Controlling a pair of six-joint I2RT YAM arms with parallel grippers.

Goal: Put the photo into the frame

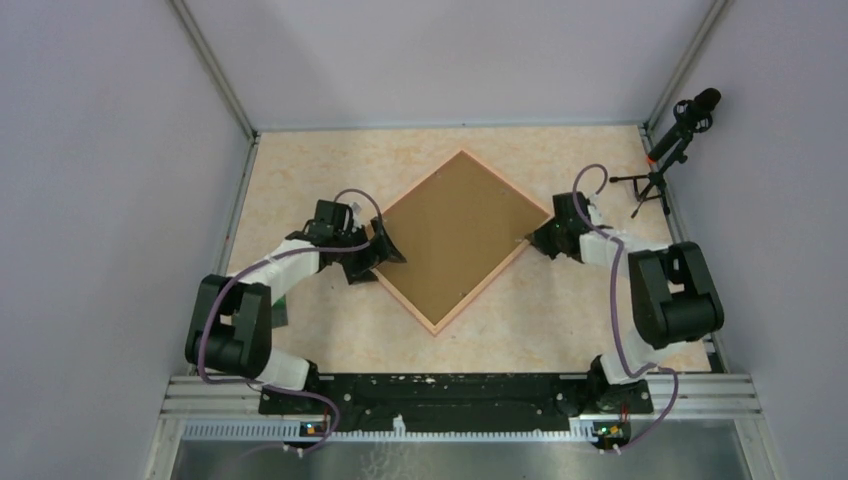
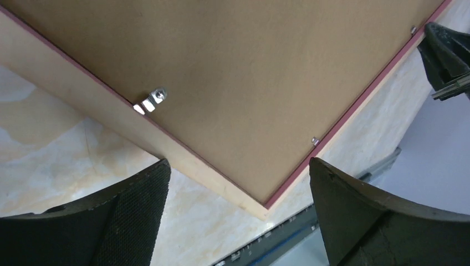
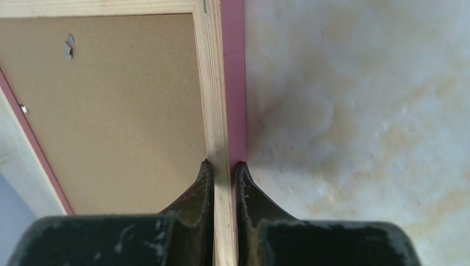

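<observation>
The pinkish-tan wooden frame (image 1: 490, 275) lies back side up on the table, turned like a diamond. The brown backing board (image 1: 462, 235) fills it, with small metal clips (image 2: 151, 101) along the rim. The photo is not in view. My right gripper (image 1: 533, 240) is shut on the frame's right edge; in the right wrist view its fingers (image 3: 223, 166) pinch the wooden rim (image 3: 213, 83). My left gripper (image 1: 385, 250) is open at the frame's left corner. In the left wrist view its jaws (image 2: 238, 163) stand wide apart, with the frame's near corner (image 2: 88, 97) between and beyond them.
A black microphone on a small tripod (image 1: 680, 140) stands at the back right. A dark green object (image 1: 280, 310) shows under my left arm. Grey walls close in three sides, and a metal rail (image 1: 450, 390) runs along the near edge.
</observation>
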